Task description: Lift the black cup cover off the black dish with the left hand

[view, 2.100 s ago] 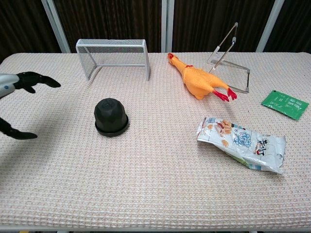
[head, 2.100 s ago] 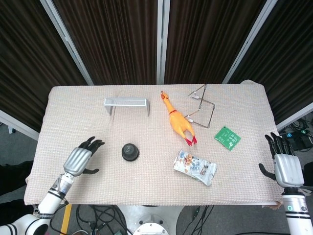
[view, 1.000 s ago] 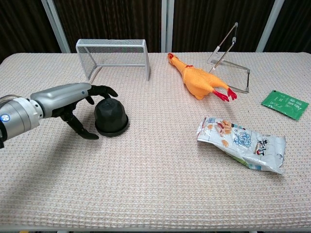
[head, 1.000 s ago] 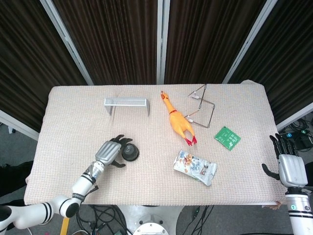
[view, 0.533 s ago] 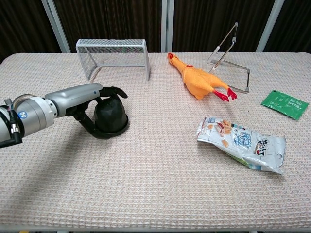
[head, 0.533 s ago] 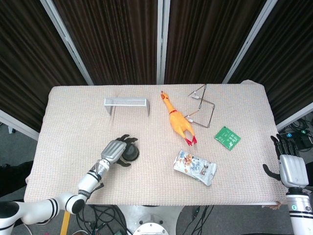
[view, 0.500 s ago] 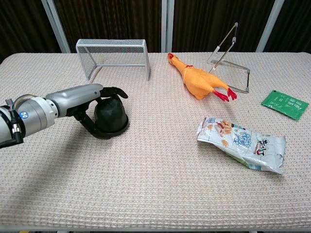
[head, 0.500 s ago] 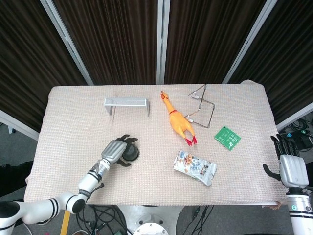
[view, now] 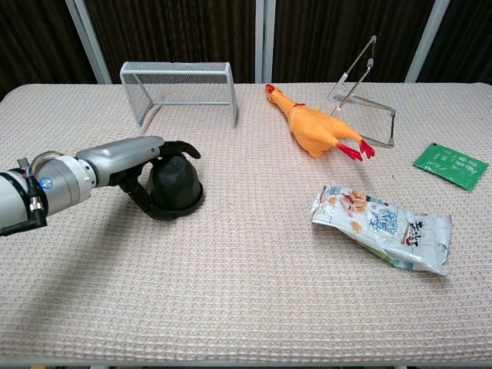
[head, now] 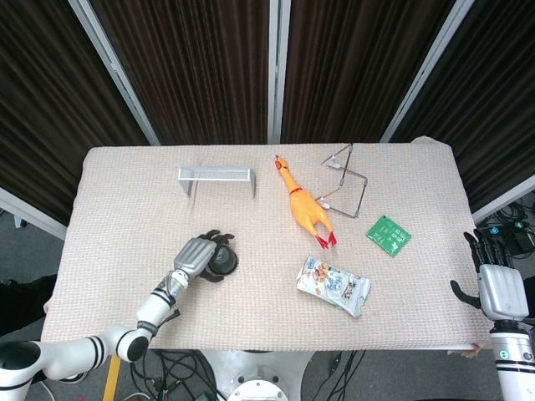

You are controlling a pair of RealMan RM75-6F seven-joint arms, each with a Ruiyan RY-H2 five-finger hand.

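Note:
The black cup cover (view: 180, 181), a small dome, sits on the shallow black dish (view: 192, 206) at the table's left middle. My left hand (view: 138, 163) reaches in from the left and wraps around the cover, its dark fingers (view: 181, 147) curled over the top and the thumb low along the near side. From above, the left hand (head: 193, 255) hides part of the cup cover (head: 226, 261). The cover still rests on the dish. My right hand (head: 499, 289) hangs past the table's right front corner, fingers spread, holding nothing.
A wire mesh goal (view: 178, 90) stands behind the dish. A rubber chicken (view: 315, 127), a metal wire stand (view: 360, 88), a green packet (view: 450, 164) and a snack bag (view: 382, 227) lie on the right half of the cloth.
The left hand came in from the table's left side to the cup cover and closed its fingers around it. The cover and dish have not moved. The right hand sank slightly.

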